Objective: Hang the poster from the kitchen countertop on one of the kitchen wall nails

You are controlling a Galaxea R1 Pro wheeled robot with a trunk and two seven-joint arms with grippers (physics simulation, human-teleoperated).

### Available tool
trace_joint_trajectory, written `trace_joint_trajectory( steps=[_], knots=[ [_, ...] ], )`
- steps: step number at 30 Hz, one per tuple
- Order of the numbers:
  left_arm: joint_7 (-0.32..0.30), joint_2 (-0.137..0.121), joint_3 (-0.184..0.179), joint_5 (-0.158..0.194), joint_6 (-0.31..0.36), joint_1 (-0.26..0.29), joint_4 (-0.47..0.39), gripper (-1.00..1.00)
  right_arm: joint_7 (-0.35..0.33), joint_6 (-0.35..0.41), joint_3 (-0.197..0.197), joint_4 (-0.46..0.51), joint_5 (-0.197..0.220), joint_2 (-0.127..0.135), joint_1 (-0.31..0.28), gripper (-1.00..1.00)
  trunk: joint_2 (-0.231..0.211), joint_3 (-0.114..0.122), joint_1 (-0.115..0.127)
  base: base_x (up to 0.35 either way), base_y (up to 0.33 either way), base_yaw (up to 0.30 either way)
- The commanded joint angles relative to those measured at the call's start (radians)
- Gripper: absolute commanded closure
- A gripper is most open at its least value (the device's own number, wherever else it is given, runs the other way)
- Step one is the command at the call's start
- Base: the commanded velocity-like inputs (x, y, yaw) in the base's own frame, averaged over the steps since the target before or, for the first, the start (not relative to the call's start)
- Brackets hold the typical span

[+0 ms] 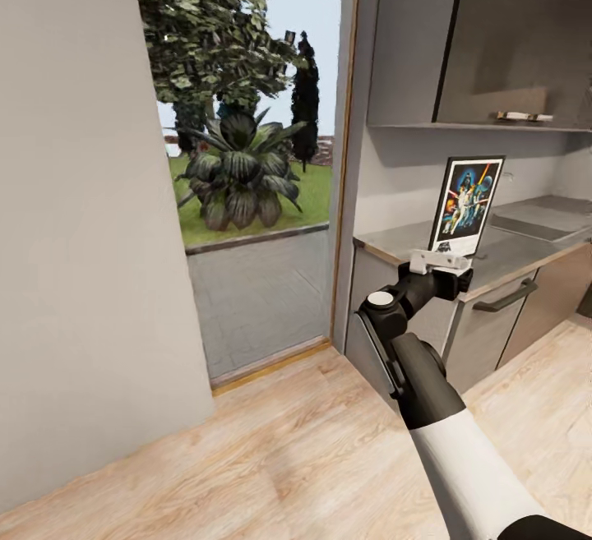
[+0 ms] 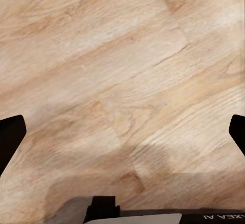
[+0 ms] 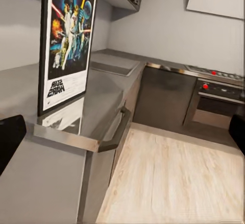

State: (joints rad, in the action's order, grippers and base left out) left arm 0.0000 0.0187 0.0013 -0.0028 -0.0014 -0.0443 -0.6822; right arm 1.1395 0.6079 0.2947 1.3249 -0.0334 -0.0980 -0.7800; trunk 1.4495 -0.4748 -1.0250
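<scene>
The poster (image 1: 466, 205) stands upright on the kitchen countertop (image 1: 395, 242) with its back to the wall. It has a black frame, a white border and colourful figures on dark blue. My right gripper (image 1: 441, 262) hovers at the counter's front edge just below and in front of the poster, open and holding nothing. In the right wrist view the poster (image 3: 66, 40) stands ahead within the span of the open fingertips (image 3: 10, 142), nearer the left one. My left gripper (image 2: 122, 132) is open over bare wooden floor. The wall nails are out of view.
A tall opening (image 1: 255, 195) onto a garden lies left of the counter, with a plain grey wall (image 1: 74, 195) further left. Grey cabinets with dark bar handles (image 1: 508, 297) stand below the slab and an upper cabinet (image 1: 518, 30) hangs above it. An oven (image 3: 217, 104) stands further along.
</scene>
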Motion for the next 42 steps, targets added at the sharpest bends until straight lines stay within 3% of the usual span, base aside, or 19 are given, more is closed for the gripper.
trace_joint_trajectory(
  steps=[1,21,42],
  knots=[
    [0.000,0.000,0.000,0.000,0.000,-0.001,-0.002,-1.00,0.002,0.010,0.000,-0.001,-0.003,0.000,-0.001,-1.00,0.000,0.000,0.000,0.000,0.000,-0.086],
    [0.003,0.001,0.000,0.000,0.001,0.000,0.000,-1.00,-0.003,-0.017,0.003,-0.034,0.003,-0.002,0.010,-1.00,0.000,0.000,0.000,0.215,0.000,-0.004],
    [0.002,0.000,0.003,0.001,0.000,-0.001,-0.002,-1.00,-0.004,-0.020,0.003,-0.050,0.004,-0.002,0.010,-1.00,0.000,0.000,0.000,0.130,-0.038,0.000]
  ],
)
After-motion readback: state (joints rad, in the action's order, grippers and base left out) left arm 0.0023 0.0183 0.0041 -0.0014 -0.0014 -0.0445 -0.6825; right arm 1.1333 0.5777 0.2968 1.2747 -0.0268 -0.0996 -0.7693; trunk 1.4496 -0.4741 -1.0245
